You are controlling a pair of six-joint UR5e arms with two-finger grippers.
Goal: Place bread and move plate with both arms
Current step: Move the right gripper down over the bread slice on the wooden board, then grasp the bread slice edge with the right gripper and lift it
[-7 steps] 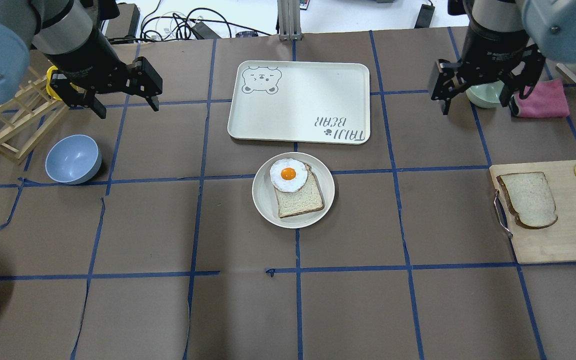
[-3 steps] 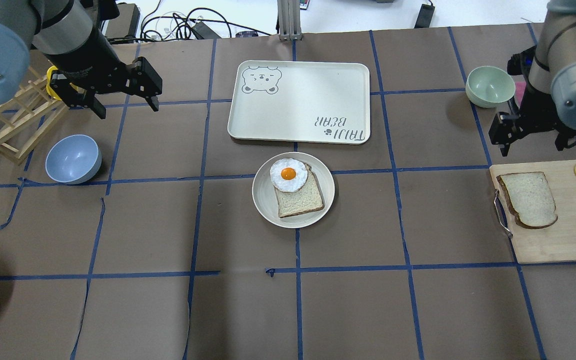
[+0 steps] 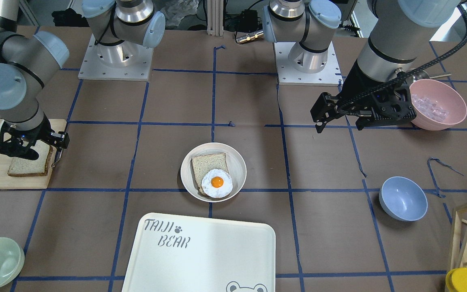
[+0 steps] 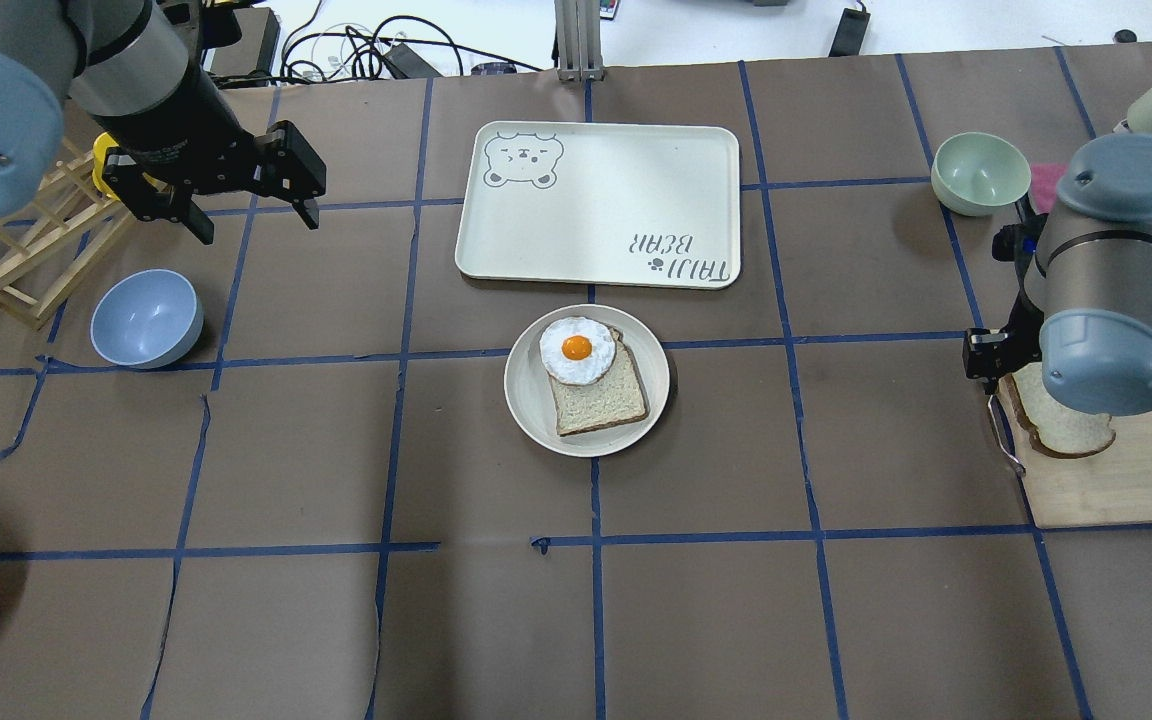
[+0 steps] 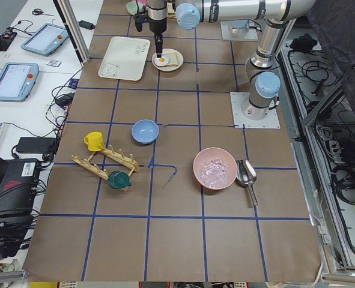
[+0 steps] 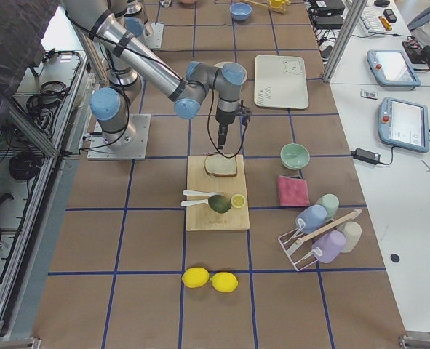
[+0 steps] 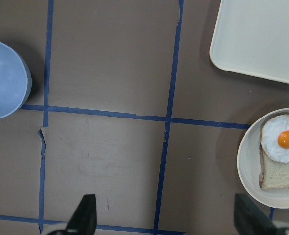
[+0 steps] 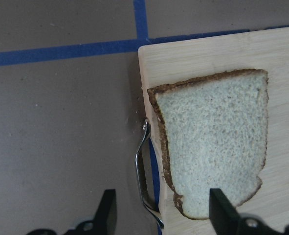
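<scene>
The bread lies flat on a wooden cutting board at the table's right; it also shows in the front view and, partly hidden by my right arm, in the overhead view. My right gripper is open and empty, hovering over the bread's crust edge and the board's edge. The plate sits mid-table, holding a tanner slice with a fried egg. My left gripper is open and empty, above the table far to the plate's left; in its wrist view the plate is at the right edge.
The white TAIJI BEAR tray lies just behind the plate. A blue bowl and a wooden rack stand at the left. A green bowl is at the back right. The board has a metal handle.
My right arm has swung from near the green bowl toward the robot's side and down over the cutting board, now covering part of the bread. The left arm has barely moved.
</scene>
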